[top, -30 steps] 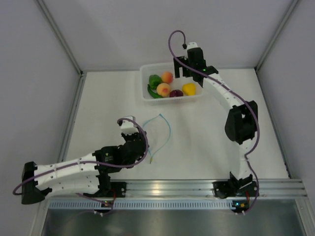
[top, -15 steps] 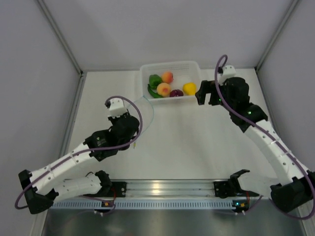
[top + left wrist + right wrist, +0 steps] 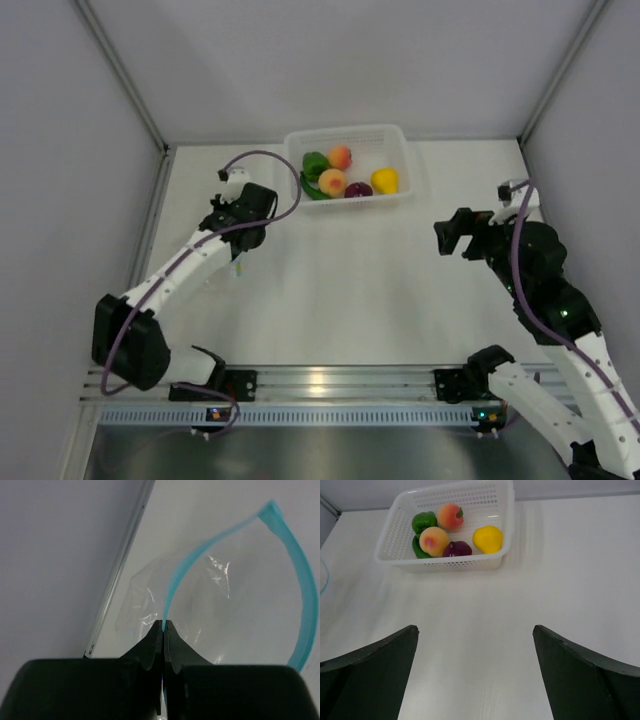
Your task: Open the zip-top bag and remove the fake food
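Note:
The zip-top bag (image 3: 215,595) is clear and holds nothing; its light blue zip strip (image 3: 300,585) gapes in a wide loop. My left gripper (image 3: 164,622) is shut on the strip's edge and holds the bag near the left wall; it also shows in the top view (image 3: 245,215). The fake food lies in the white mesh basket (image 3: 345,132): green pepper (image 3: 315,163), two peach-orange fruits (image 3: 340,157), a purple piece (image 3: 358,189), a yellow pear (image 3: 385,180) and a green chili (image 3: 310,190). My right gripper (image 3: 450,235) is open and empty, well short of the basket (image 3: 445,565).
The left wall's metal rail (image 3: 125,555) runs close beside the bag. Grey walls enclose the white table on three sides. The arms' mounting rail (image 3: 330,380) runs along the near edge.
My left arm carried the bag from the table's middle over to the left wall. My right arm drew back from the basket to the right and toward the near side.

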{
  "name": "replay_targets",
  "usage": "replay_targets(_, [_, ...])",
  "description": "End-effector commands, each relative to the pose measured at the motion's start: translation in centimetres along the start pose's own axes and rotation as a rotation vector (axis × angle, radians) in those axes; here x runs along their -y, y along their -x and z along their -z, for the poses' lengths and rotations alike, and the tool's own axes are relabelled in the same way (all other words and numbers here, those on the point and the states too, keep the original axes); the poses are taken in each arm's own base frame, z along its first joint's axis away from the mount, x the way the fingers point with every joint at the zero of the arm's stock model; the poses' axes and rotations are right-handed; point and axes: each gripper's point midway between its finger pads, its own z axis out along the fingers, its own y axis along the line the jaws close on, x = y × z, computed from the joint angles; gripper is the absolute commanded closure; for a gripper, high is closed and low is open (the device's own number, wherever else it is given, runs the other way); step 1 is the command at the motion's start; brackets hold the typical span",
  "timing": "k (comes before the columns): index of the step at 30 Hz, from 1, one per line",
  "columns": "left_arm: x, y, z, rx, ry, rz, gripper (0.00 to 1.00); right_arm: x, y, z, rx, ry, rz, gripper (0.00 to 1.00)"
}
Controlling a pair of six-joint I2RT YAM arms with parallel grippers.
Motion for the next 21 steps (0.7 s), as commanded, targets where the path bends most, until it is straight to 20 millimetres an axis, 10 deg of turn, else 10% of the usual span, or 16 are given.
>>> replay_targets(1, [1.9,-2.3,-2.6,-0.129,-0.036,-0.145,1.0,1.4,-1.4,2.0,-0.023,-0.042,0.005,0.01])
replay_targets(5, [3.6,-3.6,-4.2,-0.191,-0.031,-0.083,1.0,1.5,-1.4,3.8,-0.004,-0.024,0.012,0.01])
replay_targets(12, [7.6,-6.0,-3.9,-0.3,-0.167,0.042,0.52,1.2,-1.6,4.4,-0.003,0.001,0.008,0.01])
replay_targets(21, [3.8,0.2,1.1,-0.128,-0.291,0.35,0.02,0.7,-1.9,5.0,-0.01,0.037,0.011,0.01])
